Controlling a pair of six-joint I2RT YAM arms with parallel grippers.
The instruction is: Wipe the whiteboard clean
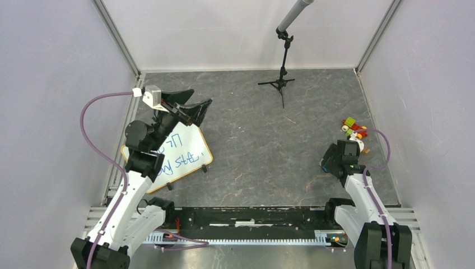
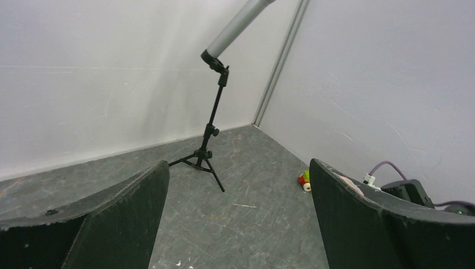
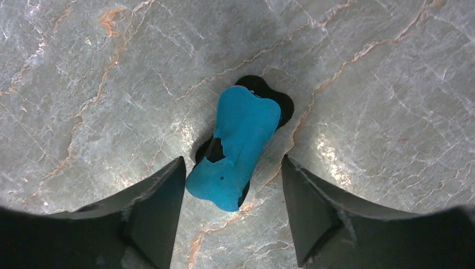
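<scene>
The whiteboard (image 1: 187, 157) lies tilted at the left of the table, with a tan frame and blue handwriting on it; my left arm covers part of it. My left gripper (image 1: 200, 101) hovers open over the board's far corner, and in the left wrist view (image 2: 238, 165) nothing is between its fingers. A blue eraser (image 3: 238, 140) with a black underside lies flat on the table at the right. My right gripper (image 3: 232, 162) points down at a slant over it, one finger on each side of its near end, and a gap shows on the right side. In the top view that gripper (image 1: 331, 162) hides most of the eraser.
A black tripod stand (image 1: 283, 75) with a grey tube stands at the back centre, also in the left wrist view as the tripod (image 2: 208, 145). Small coloured toy blocks (image 1: 354, 128) lie near the right wall. White walls enclose the grey marbled table (image 1: 263, 151).
</scene>
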